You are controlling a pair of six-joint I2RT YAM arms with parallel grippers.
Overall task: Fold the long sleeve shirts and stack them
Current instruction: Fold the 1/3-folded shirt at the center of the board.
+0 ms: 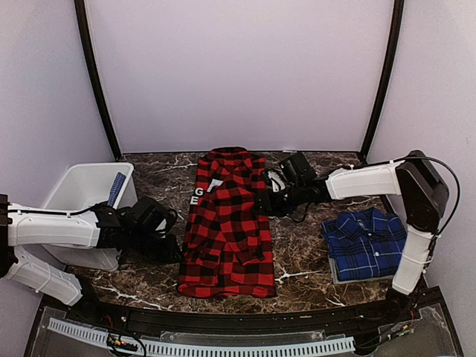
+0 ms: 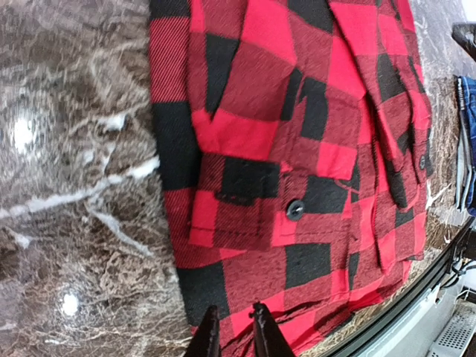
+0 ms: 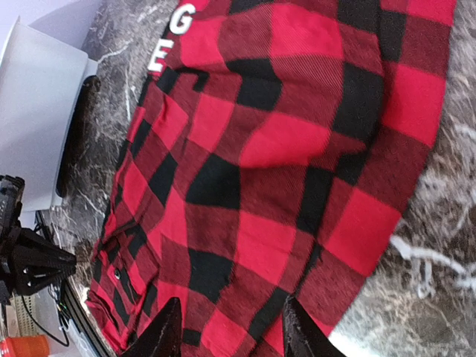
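The red shirt (image 1: 227, 230) lay down the middle of the table (image 1: 305, 260), collar toward the far edge and hem toward the near edge, its sides already turned in to make a long strip. The blue shirt (image 1: 366, 242) sat folded near the right edge, toward the near corner. My left gripper (image 2: 236, 335) hung low at the strip's left side near the hem, its jaws narrow. I could not tell whether they pinched any cloth. My right gripper (image 3: 232, 327) hovered over the strip's right side with its jaws part open, holding nothing. I judged the flannel light, soft and limp, so it would sag from any single grip, and its stacked layers could slide apart on the polished stone. A cuff with a button (image 2: 295, 210) lay on top near the hem and looked ready to flop loose. I reckoned the best hold was at the two hem corners, pinching through every layer.
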